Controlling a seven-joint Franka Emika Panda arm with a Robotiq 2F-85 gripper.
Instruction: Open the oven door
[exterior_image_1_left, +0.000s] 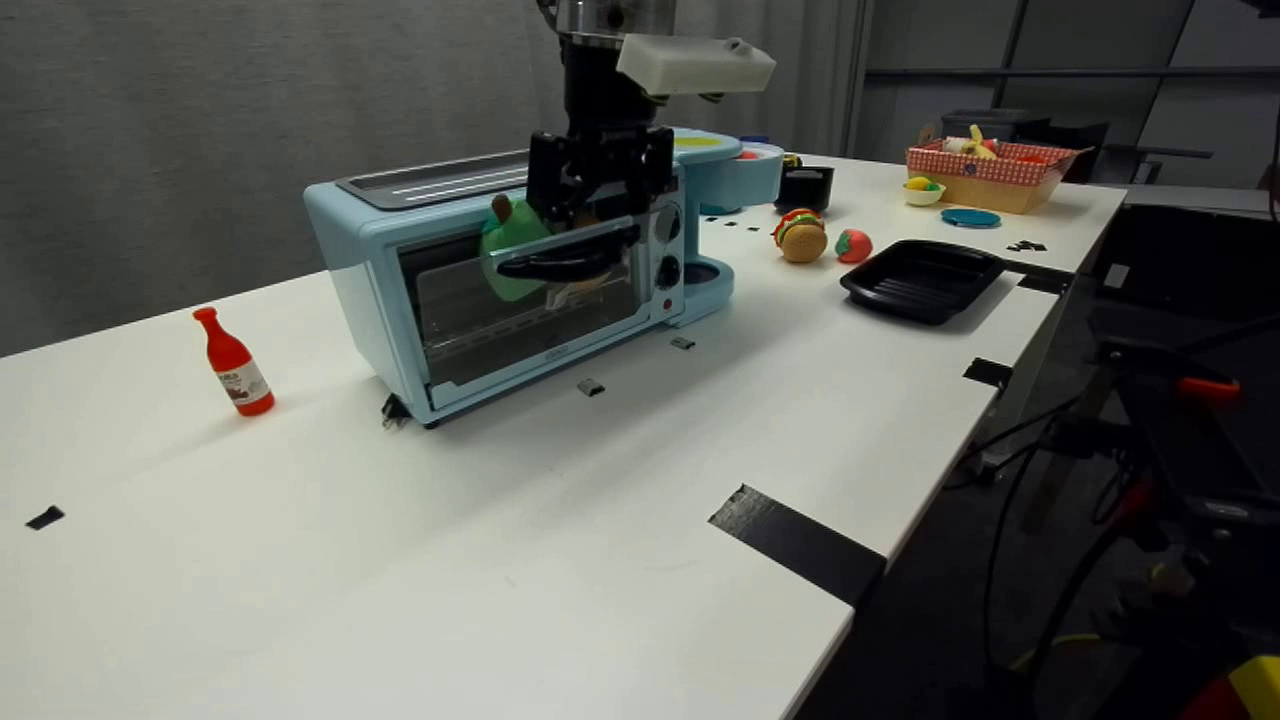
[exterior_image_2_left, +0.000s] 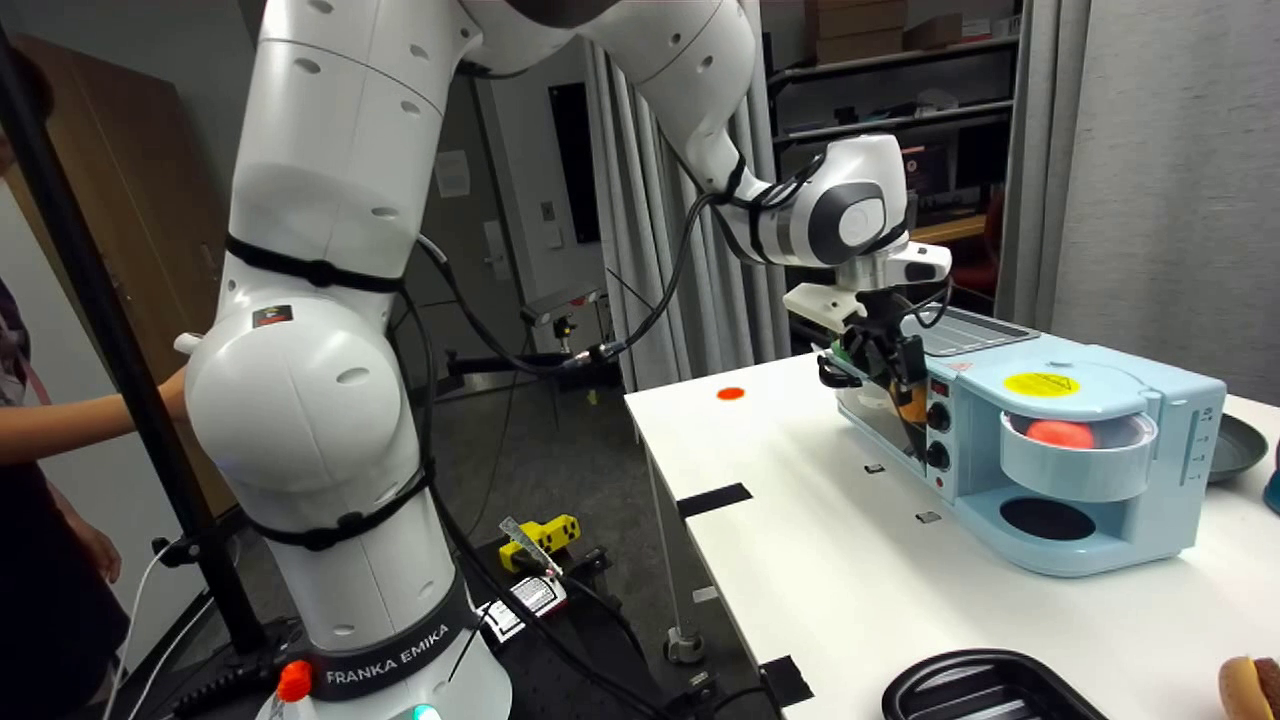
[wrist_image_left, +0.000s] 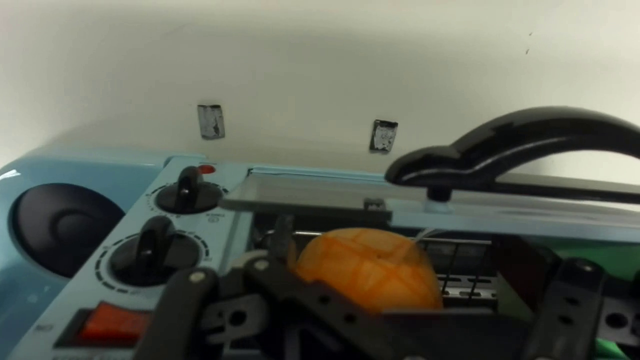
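Observation:
The light-blue oven (exterior_image_1_left: 350, 290) stands on the white table; it also shows in an exterior view (exterior_image_2_left: 1085, 375). Its oven door (exterior_image_1_left: 540, 325) is partly open, its top edge tilted outward from the body. The black bar handle (exterior_image_1_left: 570, 265) is on the door's outer side, also in the wrist view (wrist_image_left: 540, 145). My gripper (exterior_image_1_left: 598, 195) points down into the gap behind the door's top edge. In the wrist view the gripper (wrist_image_left: 407, 250) is open, its fingers apart above an orange bread-like toy (wrist_image_left: 367, 267) inside the oven. Whether a finger touches the door cannot be told.
A green toy (exterior_image_1_left: 512, 240) is behind the door glass. Knobs (wrist_image_left: 189, 195) sit beside the door. A red bottle (exterior_image_1_left: 235, 370) stands near the oven. A black tray (exterior_image_1_left: 922, 282), toy burger (exterior_image_1_left: 800, 238) and strawberry (exterior_image_1_left: 853, 246) lie along the table. A basket (exterior_image_1_left: 985, 190) is farther off.

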